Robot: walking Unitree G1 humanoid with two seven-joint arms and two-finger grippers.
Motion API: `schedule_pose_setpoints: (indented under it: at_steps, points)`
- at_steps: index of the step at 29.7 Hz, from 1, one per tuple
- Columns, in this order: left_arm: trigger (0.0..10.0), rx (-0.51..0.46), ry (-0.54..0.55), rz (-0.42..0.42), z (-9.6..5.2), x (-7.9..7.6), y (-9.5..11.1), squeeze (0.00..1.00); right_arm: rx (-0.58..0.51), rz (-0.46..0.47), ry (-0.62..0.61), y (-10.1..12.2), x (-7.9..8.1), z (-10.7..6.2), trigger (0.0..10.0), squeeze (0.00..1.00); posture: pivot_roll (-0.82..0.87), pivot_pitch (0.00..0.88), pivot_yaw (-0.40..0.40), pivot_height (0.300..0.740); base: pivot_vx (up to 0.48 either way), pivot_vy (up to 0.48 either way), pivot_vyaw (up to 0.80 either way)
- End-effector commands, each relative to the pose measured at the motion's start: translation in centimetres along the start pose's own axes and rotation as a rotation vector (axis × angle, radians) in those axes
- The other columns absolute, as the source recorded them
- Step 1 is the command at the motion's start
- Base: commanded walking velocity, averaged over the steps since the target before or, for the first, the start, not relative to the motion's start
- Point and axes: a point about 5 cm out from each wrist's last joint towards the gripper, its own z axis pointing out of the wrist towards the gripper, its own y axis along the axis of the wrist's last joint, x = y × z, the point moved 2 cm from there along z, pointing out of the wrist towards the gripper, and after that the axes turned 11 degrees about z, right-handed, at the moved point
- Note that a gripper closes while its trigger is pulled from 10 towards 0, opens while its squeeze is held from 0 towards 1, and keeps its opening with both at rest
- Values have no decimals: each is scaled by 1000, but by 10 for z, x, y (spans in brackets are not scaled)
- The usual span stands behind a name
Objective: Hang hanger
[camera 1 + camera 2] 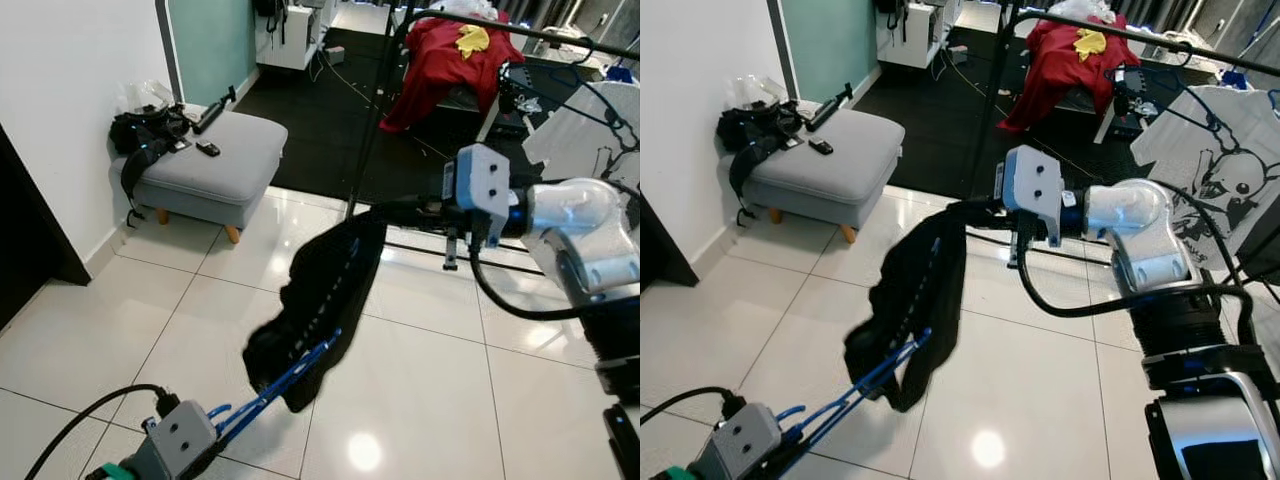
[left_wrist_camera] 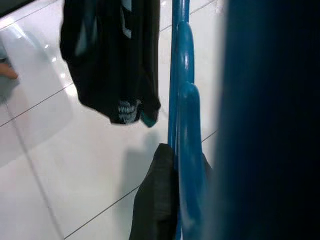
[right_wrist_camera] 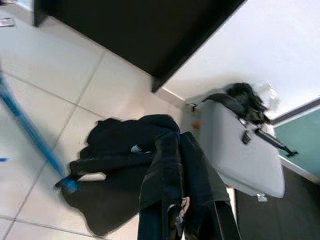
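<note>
A blue hanger (image 1: 290,375) slants up from the lower left, and my left gripper (image 1: 232,420) is shut on its near end. In the left wrist view a black finger (image 2: 159,200) presses against the blue hanger bar (image 2: 181,100). A black garment (image 1: 320,290) hangs beside the hanger's far end above the tiled floor. My right gripper (image 1: 385,213) reaches in from the right and is shut on the garment's top edge. The right wrist view shows the garment (image 3: 125,165) bunched between those fingers (image 3: 160,195). The clothes rack's black pole (image 1: 375,110) and top bar (image 1: 500,25) stand behind.
A grey ottoman (image 1: 215,160) with a black bag (image 1: 145,135) stands by the left wall. A red cloth (image 1: 440,60) is draped over furniture further back on dark flooring. A white printed shirt (image 1: 1210,170) hangs on the rack at right. A black cable (image 1: 70,420) trails at lower left.
</note>
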Motion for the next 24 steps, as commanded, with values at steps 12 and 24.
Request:
schedule_pose_setpoints:
  at_steps: [12, 24]
  points:
    - [10000, 184, -27, 54, -47, 3, -48, 0, 25, -5, 51, -2, 5, -5, 10000, 0, -46, 136, -19, 740, 0, 0, 0]
    - [10000, 209, 32, 115, -55, 17, -52, 0, -20, 16, 80, 3, 9, 2, 10000, 0, -33, 130, -18, 740, 0, 0, 0]
